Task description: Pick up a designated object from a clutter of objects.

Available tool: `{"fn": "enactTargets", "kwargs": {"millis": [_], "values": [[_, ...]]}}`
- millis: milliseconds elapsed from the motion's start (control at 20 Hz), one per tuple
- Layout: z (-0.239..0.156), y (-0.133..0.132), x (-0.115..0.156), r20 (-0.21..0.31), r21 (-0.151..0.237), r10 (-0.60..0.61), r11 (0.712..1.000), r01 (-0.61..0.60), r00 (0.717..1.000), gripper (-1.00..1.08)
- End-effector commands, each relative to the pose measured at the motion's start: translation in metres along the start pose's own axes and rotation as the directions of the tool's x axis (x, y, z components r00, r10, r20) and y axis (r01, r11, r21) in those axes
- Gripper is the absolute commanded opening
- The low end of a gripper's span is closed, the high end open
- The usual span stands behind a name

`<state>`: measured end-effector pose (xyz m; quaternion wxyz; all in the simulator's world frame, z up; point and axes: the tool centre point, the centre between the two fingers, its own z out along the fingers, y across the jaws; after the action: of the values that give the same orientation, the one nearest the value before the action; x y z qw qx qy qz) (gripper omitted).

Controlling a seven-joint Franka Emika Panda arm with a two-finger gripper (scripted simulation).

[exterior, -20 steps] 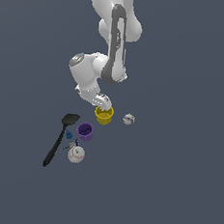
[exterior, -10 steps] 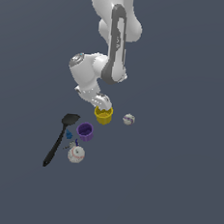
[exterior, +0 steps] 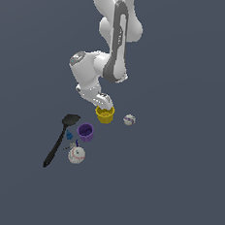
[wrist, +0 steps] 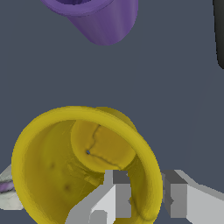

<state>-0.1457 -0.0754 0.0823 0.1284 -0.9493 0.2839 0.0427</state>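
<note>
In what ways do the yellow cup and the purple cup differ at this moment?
The yellow cup looks slightly larger than the purple cup. The gripper has its jaws astride the yellow cup's rim, one inside and one outside; the purple cup stands free, nearer the spatula. Both are round, tapered and open-topped.

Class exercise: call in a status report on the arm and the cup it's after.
Gripper down at yellow cup, one finger inside the rim, one outside; now clamped. Cup upright, just starting to lift off the floor. Purple cup nearby, clear of the grasp.
</note>
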Motion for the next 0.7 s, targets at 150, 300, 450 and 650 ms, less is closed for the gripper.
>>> {"fn": "enactTargets", "kwargs": {"millis": [150,300,450,650], "values": [[-0.019,-0.012,-0.002,-0.002,-0.001,0.0,1.0,0.0,1.0,-1.0],[-0.034,-0.022,-0.005,-0.003,-0.002,0.0,1.0,0.0,1.0,-1.0],[-0.053,-0.034,-0.007,-0.003,-0.004,0.001,1.0,-0.001,1.0,-1.0],[-0.083,-0.053,-0.012,-0.004,-0.007,0.002,1.0,-0.002,1.0,-1.0]]}}
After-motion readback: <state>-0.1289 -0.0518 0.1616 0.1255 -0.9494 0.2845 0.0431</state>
